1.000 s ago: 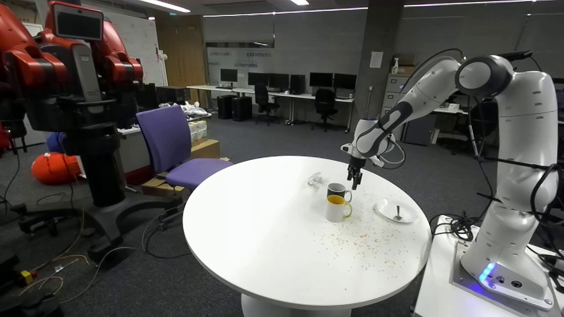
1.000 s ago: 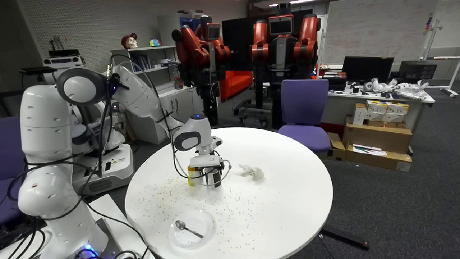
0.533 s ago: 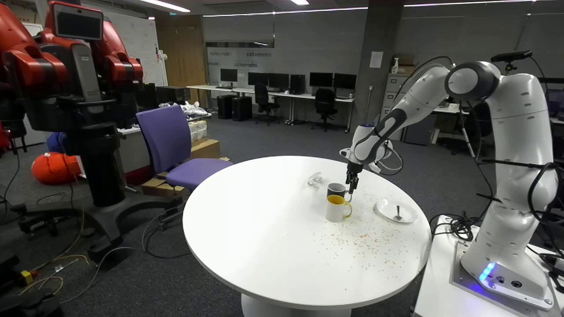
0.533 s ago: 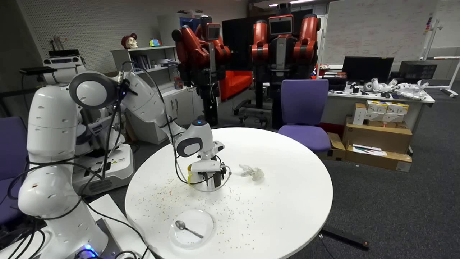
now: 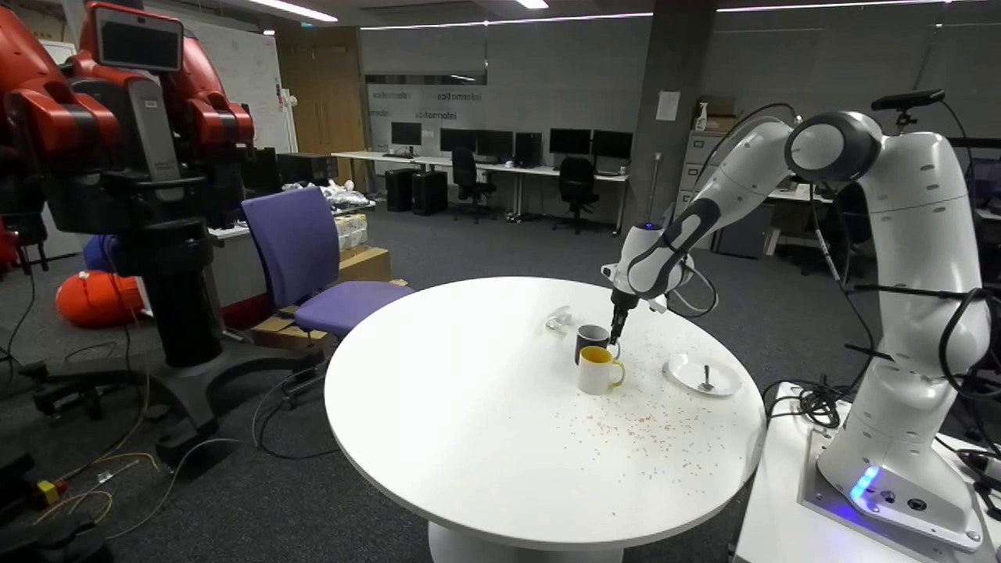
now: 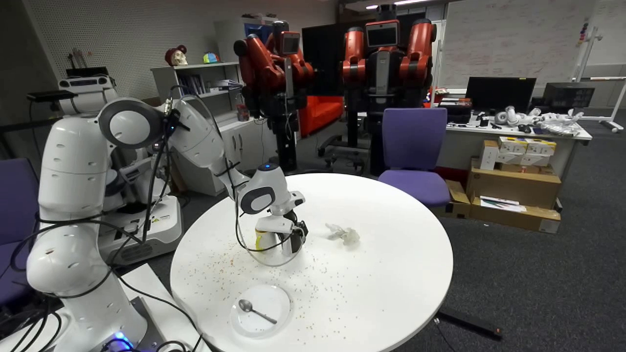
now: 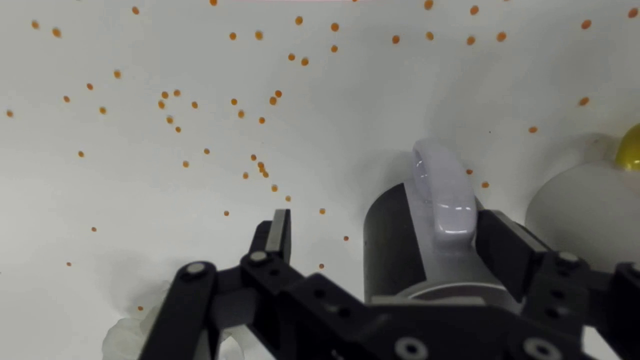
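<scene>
My gripper (image 7: 386,217) is open around the black-and-white mug (image 7: 395,240) in the wrist view. The right finger (image 7: 510,245) lies against or very close to the mug's white handle (image 7: 452,200). The left finger (image 7: 280,235) stands apart from the mug's dark side. In the exterior views the gripper (image 5: 615,336) comes down tilted at the handle side of this mug (image 5: 588,342), which also shows partly hidden behind the gripper (image 6: 296,243). A white mug with yellow inside (image 5: 594,379) stands close beside it, also in the wrist view (image 7: 580,210).
A white plate (image 5: 723,389) with a spoon (image 5: 706,380) lies on the round white table (image 5: 438,407). Crumpled clear plastic (image 6: 348,236) lies beyond the mugs. Small orange bits (image 7: 261,120) are scattered over the table. A purple chair (image 6: 414,146) stands at the table's edge.
My gripper has come down and towards the black-and-white mug, and has tilted. That mug has shifted slightly away from the arm in the last half second. The other things have stayed put.
</scene>
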Controlling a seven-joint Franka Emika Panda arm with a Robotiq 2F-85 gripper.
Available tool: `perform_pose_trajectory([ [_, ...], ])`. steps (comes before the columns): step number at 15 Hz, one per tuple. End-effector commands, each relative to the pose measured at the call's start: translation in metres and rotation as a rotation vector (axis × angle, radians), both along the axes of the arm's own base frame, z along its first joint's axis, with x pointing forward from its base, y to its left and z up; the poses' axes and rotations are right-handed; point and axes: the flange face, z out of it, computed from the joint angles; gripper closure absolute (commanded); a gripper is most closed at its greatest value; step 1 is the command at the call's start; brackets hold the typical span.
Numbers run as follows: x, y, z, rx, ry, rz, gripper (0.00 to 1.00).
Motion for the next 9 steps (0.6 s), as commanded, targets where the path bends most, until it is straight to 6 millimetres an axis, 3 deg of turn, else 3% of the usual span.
perform_pose_trajectory([
  [1, 0.0037, 0.0025, 0.0036, -0.006, 0.017, -0.049, 0.00],
  [6, -0.0015, 0.0084, -0.0007, 0.034, 0.101, -0.070, 0.00],
  [9, -0.0012, 0.0093, -0.0013, 0.041, 0.117, -0.067, 0.05],
])
